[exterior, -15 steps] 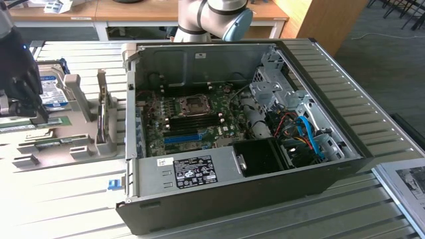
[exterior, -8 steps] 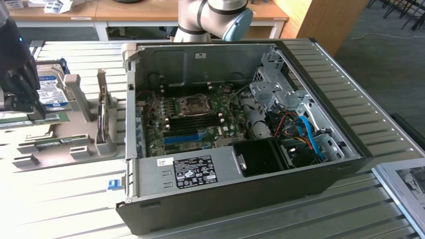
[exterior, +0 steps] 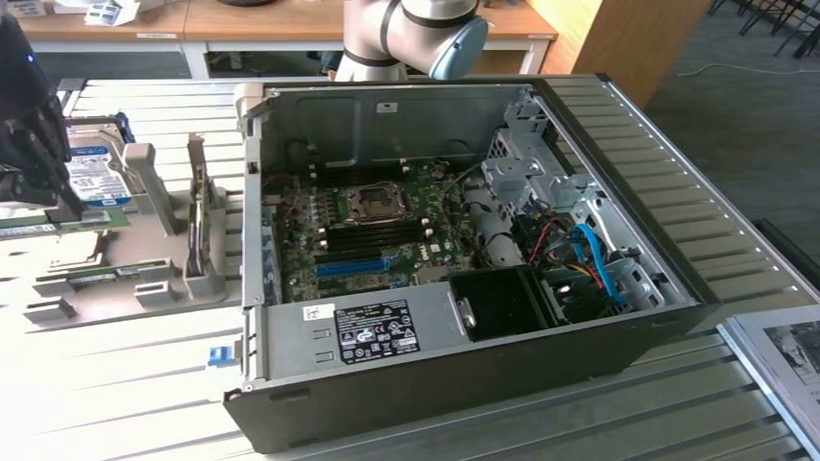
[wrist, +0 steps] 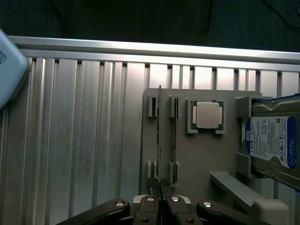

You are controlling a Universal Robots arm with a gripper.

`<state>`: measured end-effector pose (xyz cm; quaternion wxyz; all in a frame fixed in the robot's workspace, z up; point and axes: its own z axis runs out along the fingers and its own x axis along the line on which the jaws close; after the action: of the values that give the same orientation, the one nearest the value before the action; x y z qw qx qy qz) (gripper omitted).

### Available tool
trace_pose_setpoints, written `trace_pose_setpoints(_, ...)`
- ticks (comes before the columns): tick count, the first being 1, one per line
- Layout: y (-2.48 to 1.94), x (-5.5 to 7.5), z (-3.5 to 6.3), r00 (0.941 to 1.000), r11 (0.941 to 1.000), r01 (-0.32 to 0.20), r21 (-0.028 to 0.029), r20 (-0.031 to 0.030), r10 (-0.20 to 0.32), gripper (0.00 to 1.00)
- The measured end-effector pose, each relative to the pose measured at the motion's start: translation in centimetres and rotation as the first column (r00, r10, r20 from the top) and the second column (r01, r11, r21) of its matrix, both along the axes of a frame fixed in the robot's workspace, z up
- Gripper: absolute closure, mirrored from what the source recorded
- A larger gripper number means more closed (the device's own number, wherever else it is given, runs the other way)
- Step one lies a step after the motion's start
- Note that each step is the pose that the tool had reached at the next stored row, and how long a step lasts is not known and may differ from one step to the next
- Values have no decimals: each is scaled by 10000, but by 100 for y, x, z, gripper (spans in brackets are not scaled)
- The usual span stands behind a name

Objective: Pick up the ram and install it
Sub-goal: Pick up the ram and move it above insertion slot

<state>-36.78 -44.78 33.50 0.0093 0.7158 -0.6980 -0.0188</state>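
**While the PC case (exterior: 448,384) lies open, your gripper (wrist: 161,202) pinches the ram (wrist: 159,136)**

As you look down the wrist view, your two fingers are closed tight on the near end of the ram, a thin green stick seen edge-on. The stick runs in line with the outer pair of slots in the grey holder block (wrist: 197,164). You can't tell whether it sits in those slots or hangs just clear of them. A second stick (wrist: 174,136) stands in the neighbouring slots, just beside it and parallel. Next comes the CPU (wrist: 207,115), flat in its own recess. Past that, a hard drive (wrist: 272,143) with a blue-and-white label stands on edge at the block's side.

In the exterior view your gripper (exterior: 52,197) is at the far left, over the holder block (exterior: 141,274). The ram (exterior: 90,222) shows as a green strip under the gripper, in front of the hard drive (exterior: 96,168). The block rests on the slatted aluminium table (exterior: 115,384), just beside the PC case on the exterior view's left.

The case lies with its open side up. The motherboard (exterior: 372,226) is exposed, with the CPU socket (exterior: 374,200) and a blue slot (exterior: 352,266). The ram is well apart from the motherboard, outside the case. The robot arm (exterior: 410,34) rises behind the case.
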Motion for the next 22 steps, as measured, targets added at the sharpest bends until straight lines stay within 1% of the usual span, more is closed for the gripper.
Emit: trace_pose_setpoints(22, 0, 9, 362, 10000, 10000, 0, -1, 0, 0, 88)
